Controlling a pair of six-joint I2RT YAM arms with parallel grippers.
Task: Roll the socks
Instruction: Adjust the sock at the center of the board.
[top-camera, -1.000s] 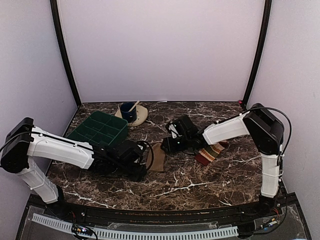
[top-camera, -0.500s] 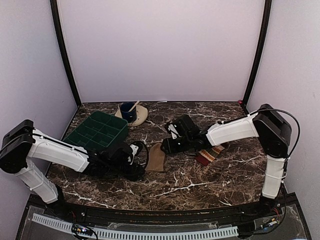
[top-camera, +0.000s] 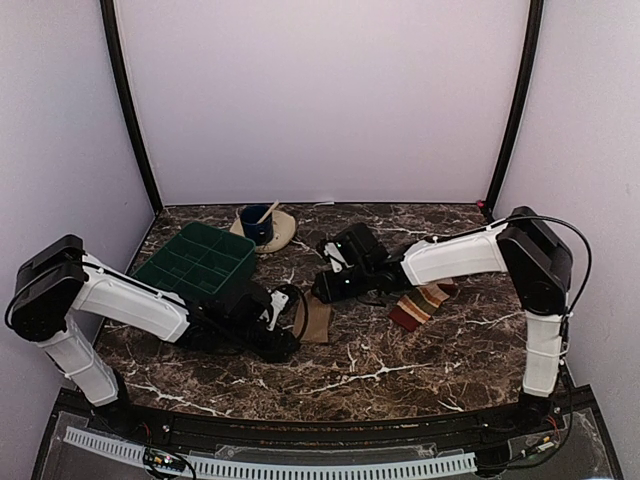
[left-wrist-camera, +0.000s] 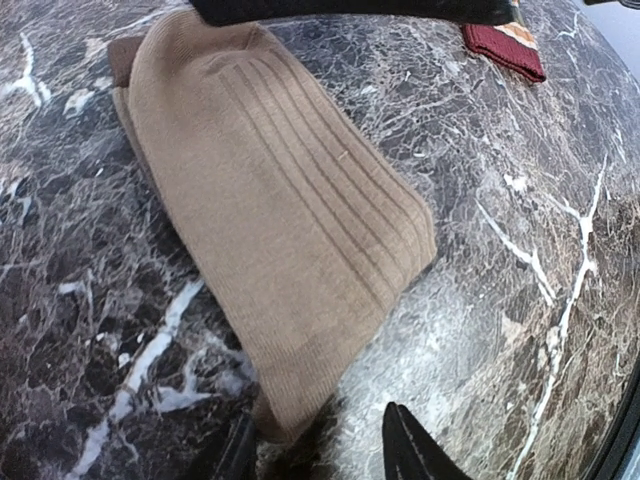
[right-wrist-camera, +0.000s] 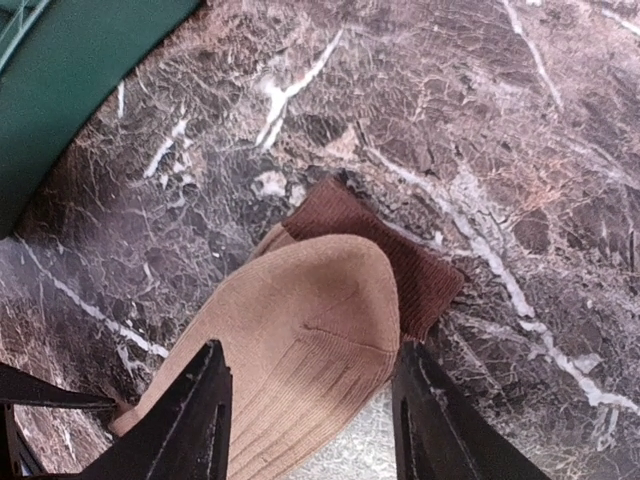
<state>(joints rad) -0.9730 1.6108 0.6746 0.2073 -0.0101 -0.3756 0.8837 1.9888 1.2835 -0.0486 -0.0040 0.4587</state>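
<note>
Right wrist: claw wide astride sock

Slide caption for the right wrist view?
Open right gripper flanking one end of the tan sock on the marble table.

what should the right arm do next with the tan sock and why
Probably ease the right gripper down and shut it on the toe end of the plain tan sock. Its open fingers straddle that end, the sock lies flat and unrolled on the table, and the left gripper sits open at the opposite end.
</note>
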